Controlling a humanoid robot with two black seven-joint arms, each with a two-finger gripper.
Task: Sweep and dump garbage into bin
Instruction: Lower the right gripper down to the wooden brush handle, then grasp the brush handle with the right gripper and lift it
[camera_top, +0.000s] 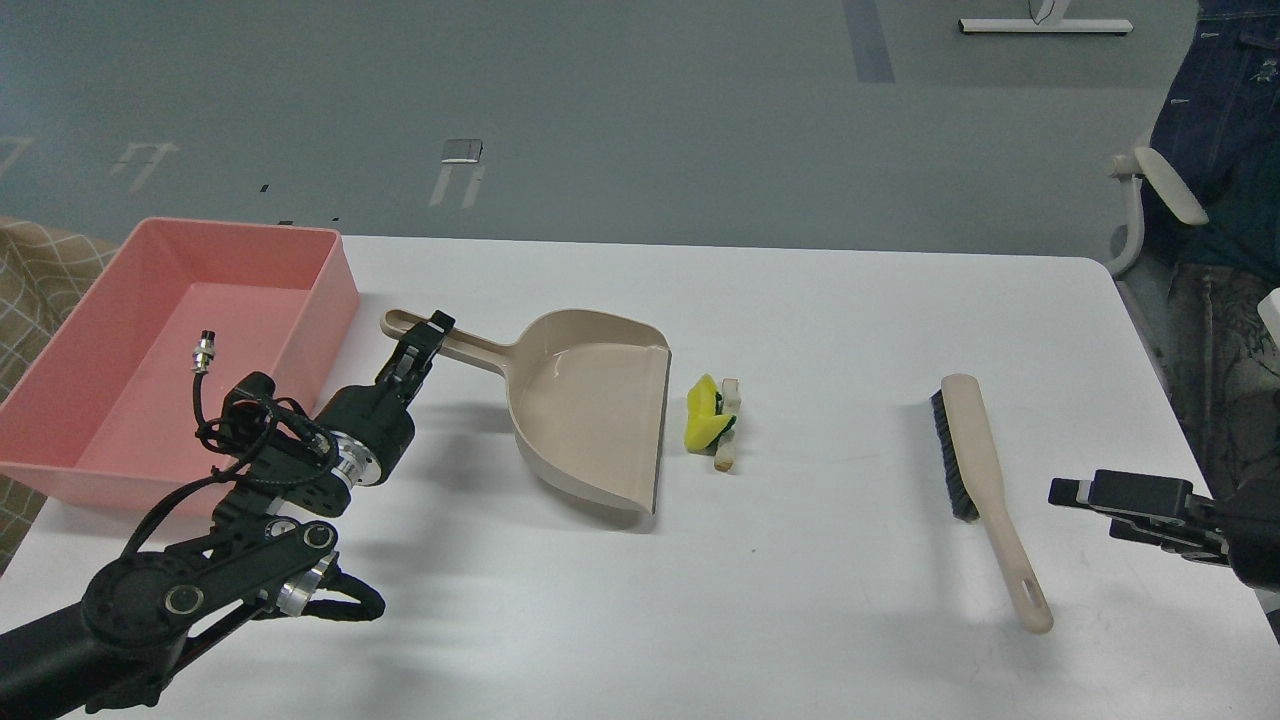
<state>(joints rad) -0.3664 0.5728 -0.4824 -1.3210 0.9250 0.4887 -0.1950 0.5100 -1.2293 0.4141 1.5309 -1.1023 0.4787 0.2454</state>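
Reaching in from the near left, the left gripper sits at the dustpan handle, its dark fingers overlapping the handle close to its far-left end. Whether the fingers are clamped on the handle or merely resting over it cannot be told, since they merge into one dark shape. Just left of this gripper stands the pink bin, a shallow rectangular tub at the far-left corner of the white table, its near wall partly hidden by the arm's wrist and cables.

Right of the gripper, the handle runs into the beige dustpan, whose open mouth faces right. Just beyond that open edge, not touching it, lies the garbage: a bright yellow boot-shaped scrap with a dark edge and, pressed against its right side, a bread slice with tan crust seen nearly edge-on. Both scraps rest on the table, well apart from the left gripper and from the bin, with the whole dustpan between.

Farther right lies a beige hand brush, dark bristles facing left, its handle pointing toward the near edge, a hanging hole at its tip. The right gripper comes in from the right edge, near the brush handle but apart from it; its fingers appear as flat dark blocks and they are open.
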